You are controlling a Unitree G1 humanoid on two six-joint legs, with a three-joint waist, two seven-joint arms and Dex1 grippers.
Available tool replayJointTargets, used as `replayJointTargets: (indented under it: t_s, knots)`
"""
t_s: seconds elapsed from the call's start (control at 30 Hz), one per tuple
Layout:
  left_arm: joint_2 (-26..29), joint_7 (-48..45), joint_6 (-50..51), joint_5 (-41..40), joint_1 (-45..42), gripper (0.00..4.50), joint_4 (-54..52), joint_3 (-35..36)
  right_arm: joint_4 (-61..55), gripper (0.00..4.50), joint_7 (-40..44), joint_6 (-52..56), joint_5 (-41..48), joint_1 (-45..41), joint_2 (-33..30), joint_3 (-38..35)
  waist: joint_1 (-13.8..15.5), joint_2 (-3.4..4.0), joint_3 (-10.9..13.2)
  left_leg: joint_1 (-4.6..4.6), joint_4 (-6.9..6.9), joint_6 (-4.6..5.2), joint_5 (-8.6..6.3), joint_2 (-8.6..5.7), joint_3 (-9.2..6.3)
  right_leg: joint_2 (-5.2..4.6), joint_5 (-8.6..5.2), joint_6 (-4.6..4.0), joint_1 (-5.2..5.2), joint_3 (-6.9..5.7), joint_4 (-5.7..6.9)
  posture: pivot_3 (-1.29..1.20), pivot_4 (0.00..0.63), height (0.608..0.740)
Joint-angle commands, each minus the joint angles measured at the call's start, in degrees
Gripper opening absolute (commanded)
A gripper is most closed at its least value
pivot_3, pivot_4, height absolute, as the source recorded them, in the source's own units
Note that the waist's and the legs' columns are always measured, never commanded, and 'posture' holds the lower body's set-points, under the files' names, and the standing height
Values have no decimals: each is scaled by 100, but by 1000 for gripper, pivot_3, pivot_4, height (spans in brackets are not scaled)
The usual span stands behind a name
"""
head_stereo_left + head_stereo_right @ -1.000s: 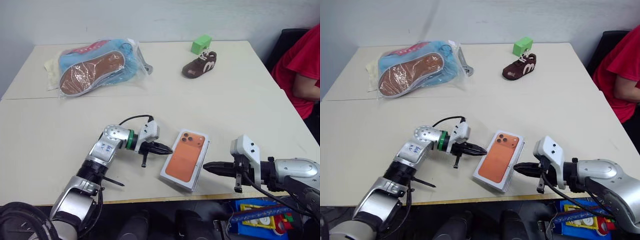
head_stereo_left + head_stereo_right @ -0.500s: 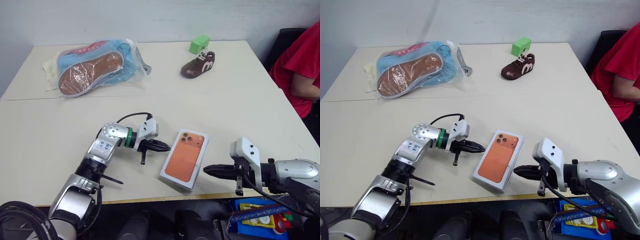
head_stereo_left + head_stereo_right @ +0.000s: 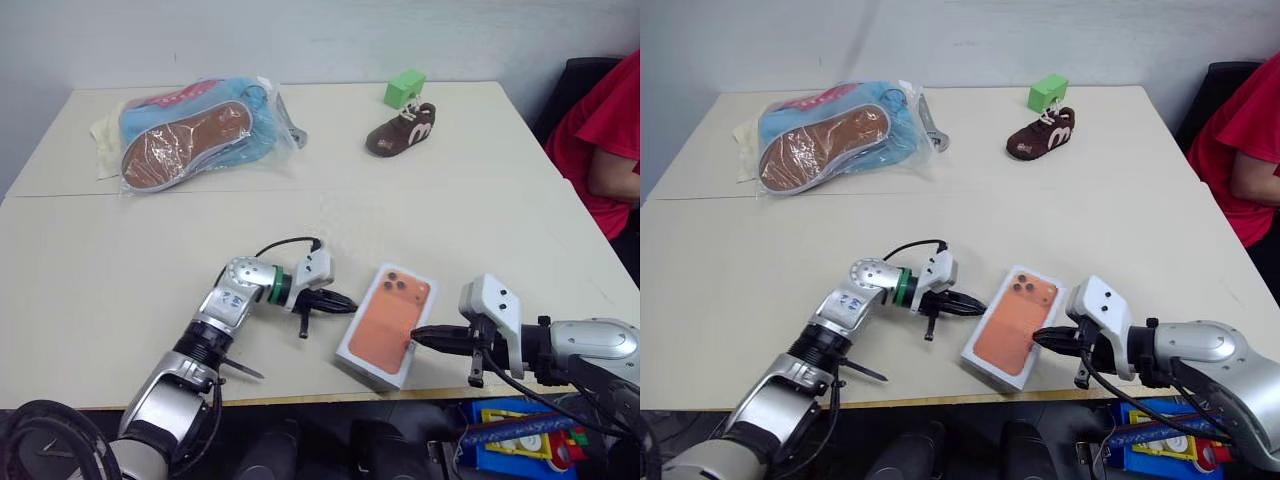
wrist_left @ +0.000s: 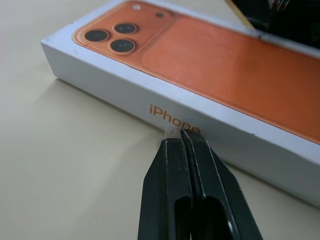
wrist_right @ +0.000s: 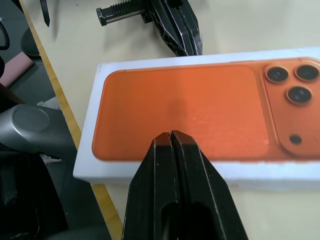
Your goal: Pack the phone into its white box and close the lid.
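Near bench [image 3: 120, 260] front edge, lid [image 3: 388, 322] lying closed over white box, long axis running near-to-far. Left claw [image 3: 347, 303], pressed together, touching its left side wall; right claw [image 3: 419, 335], pressed together, touching right side. Box sitting between both, equally near.

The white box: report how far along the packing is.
Done, it seems: the lid sits closed on the white box; the phone isn't visible. In hand: the shut left gripper presses its side, and the shut right gripper its top. Left: perhaps only letting go.
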Motion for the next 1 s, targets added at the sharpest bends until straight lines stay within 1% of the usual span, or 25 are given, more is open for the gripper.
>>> replayJointTargets:
  t_s: [0.03,0.1,0.23,0.3,0.4,0.47,0.57,0.6,0.67,0.7,0.77,0.83,0.93,1.0]
  knots:
    - [17,-66,-19,-70,-45,0,-219,7,-245,22,-92,-139,-20,9,135,46,-27,0,0,1,0,0,0,1,1,1,0,0,0,1,2,0,150,740]
    - [86,-102,-72,-43,-10,0,-227,1,-295,22,-205,-166,-118,27,251,213,-25,0,0,1,1,-2,1,2,1,2,0,0,-3,1,7,0,150,740]
    - [293,-276,-143,-121,-13,0,-183,121,-38,22,-697,-491,-1177,162,414,1129,-26,-1,-1,1,3,-3,2,2,1,2,0,0,-5,1,9,0,150,740]
    - [295,-397,-55,-352,-21,0,-201,270,174,22,-860,-665,-1659,240,455,1525,-38,-5,-4,2,3,-3,2,0,4,2,0,0,-6,2,10,0,150,740]
    - [332,-620,215,-622,31,0,-413,362,481,22,-964,-1013,-2199,383,495,1908,-55,-30,-20,13,9,-5,2,2,3,3,0,0,4,0,17,0,150,740]
    - [419,-704,436,-668,82,0,-594,311,604,22,-975,-1201,-2360,468,529,1947,-89,-40,-26,34,9,-7,2,4,3,5,0,0,26,1,17,0,150,740]
    - [546,-693,578,-688,149,0,-772,336,649,22,-923,-1498,-2370,556,633,1750,-146,-42,-27,65,5,-7,2,5,-1,6,0,-1,61,0,13,0,150,740]
    - [606,-706,626,-713,176,182,-843,365,644,4,-865,-1694,-2379,582,646,1660,-157,-42,-27,84,-3,-7,1,5,-2,6,-1,-1,80,1,7,0,150,740]
    - [822,-868,850,-867,245,549,-1059,451,531,0,-715,-1974,-2187,670,634,1214,-163,-39,-25,107,-22,-6,1,5,-1,5,-1,-2,98,3,-5,0,150,740]
    - [1007,-1005,916,-942,301,825,-1198,489,449,175,-585,-1906,-1911,711,579,855,-162,-36,-23,106,-26,-6,1,5,-1,5,-1,-2,96,5,-6,0,150,740]
    - [1437,-1260,1006,-1072,421,1434,-1450,583,297,583,-41,-1827,-1326,880,330,47,-166,-11,-7,94,-27,-5,0,5,-1,5,-1,-2,84,5,-8,0,150,740]
    - [1908,-1505,1124,-1227,533,2021,-1643,741,254,1212,626,-1887,-914,1156,62,-795,-170,8,5,90,-30,-2,-2,5,0,5,-1,-2,81,6,-15,0,150,740]
    - [2609,-1732,1683,-1604,590,2968,-1836,1177,447,2224,1701,-1608,-170,1595,-247,-2234,-157,30,20,88,-37,-2,-2,12,-2,8,-2,-3,83,0,-27,0,150,740]
    - [3030,-1883,1945,-1809,620,3543,-1963,1417,705,2858,2279,-1415,74,1835,-406,-2984,-156,36,25,89,-39,-1,-3,15,-4,10,-2,-3,87,-1,-31,0,150,740]
